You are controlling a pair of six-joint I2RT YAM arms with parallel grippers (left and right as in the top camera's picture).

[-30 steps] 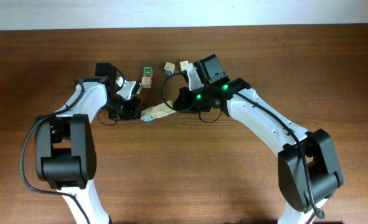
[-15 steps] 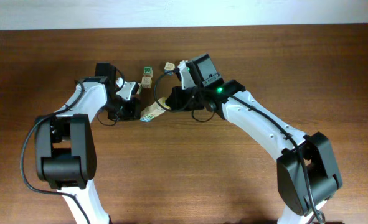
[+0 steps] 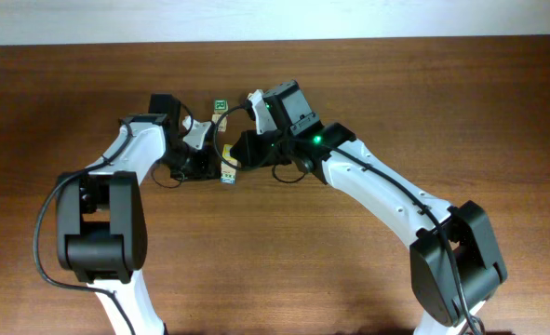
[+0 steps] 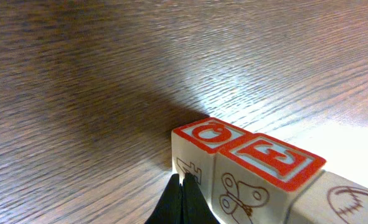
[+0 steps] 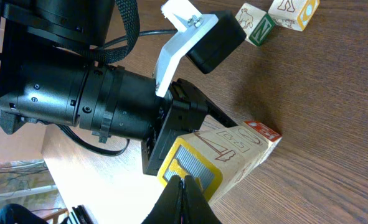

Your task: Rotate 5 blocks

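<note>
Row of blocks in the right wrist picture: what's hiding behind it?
Right behind the row of blocks is the left arm, black and white. Farther back, two loose blocks sit on the table. The arm's tip is covered by the row.

The right gripper (image 5: pixel 182 186), tips closed together, is seen at the yellow-framed end of a block row (image 5: pixel 233 146) abutted by the left arm (image 5: pixel 96 102); two blocks (image 5: pixel 257 23) are set well apart.

The pale wooden blocks (image 4: pixel 233 177) have red-bordered tops with red letters on light blue, and brown line drawings on their sides. The nearest block (image 5: pixel 187 165) shows a yellow border, seemingly around grey stripes. The table (image 4: pixel 109 62) is dark brown woodgrain.
</note>
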